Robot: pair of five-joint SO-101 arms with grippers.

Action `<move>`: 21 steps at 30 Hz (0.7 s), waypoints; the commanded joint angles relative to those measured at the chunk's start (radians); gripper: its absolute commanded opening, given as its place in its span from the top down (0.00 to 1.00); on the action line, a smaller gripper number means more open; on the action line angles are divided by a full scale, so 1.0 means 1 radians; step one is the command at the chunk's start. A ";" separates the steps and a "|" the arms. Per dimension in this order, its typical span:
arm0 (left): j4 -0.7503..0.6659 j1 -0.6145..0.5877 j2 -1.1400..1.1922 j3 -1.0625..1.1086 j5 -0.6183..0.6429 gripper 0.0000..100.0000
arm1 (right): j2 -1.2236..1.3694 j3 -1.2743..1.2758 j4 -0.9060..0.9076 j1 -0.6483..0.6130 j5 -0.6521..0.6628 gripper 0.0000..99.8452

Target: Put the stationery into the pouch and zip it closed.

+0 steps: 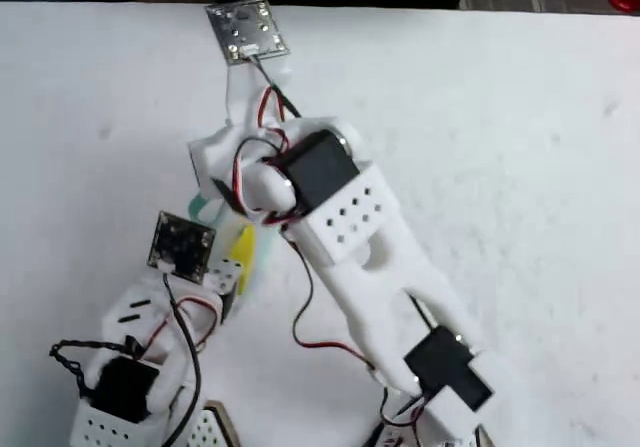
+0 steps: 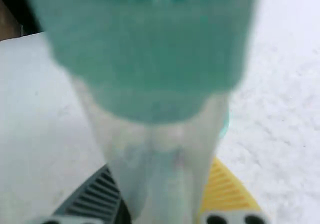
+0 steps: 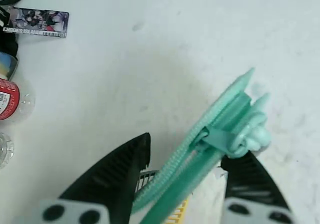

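Observation:
The pouch (image 2: 150, 73) has a teal zipper band over a translucent body; what is inside I cannot tell. My left gripper (image 2: 160, 191) is shut on its body, a grey ribbed finger (image 2: 92, 196) on one side and a yellow one (image 2: 225, 189) on the other. In the high view this gripper (image 1: 238, 252) sits at centre left, with a sliver of teal pouch (image 1: 200, 207) beside it under the right arm (image 1: 335, 202). My right gripper (image 3: 192, 154) stands open astride the teal zipper (image 3: 200, 149). The slider and its looped pull (image 3: 247, 134) lie at one black fingertip (image 3: 242, 166).
In the right wrist view a printed tag (image 3: 37, 22) and a red-labelled bottle (image 3: 6, 99) lie on the white table at the frame's edge. The right arm crosses the middle of the table (image 1: 520, 147), whose far edge runs along the top.

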 commanded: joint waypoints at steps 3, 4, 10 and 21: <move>0.014 0.018 -0.010 -0.087 -0.005 0.82 | 0.025 0.000 0.050 0.064 0.005 0.99; 0.028 0.018 -0.010 -0.098 -0.005 0.78 | 0.025 -0.003 0.039 0.082 0.005 0.99; 0.143 0.018 -0.010 -0.184 -0.003 0.69 | 0.035 -0.133 0.025 0.191 0.005 0.98; 0.123 -0.039 -0.010 -0.183 0.002 0.69 | 0.024 -0.456 0.105 0.280 0.586 0.98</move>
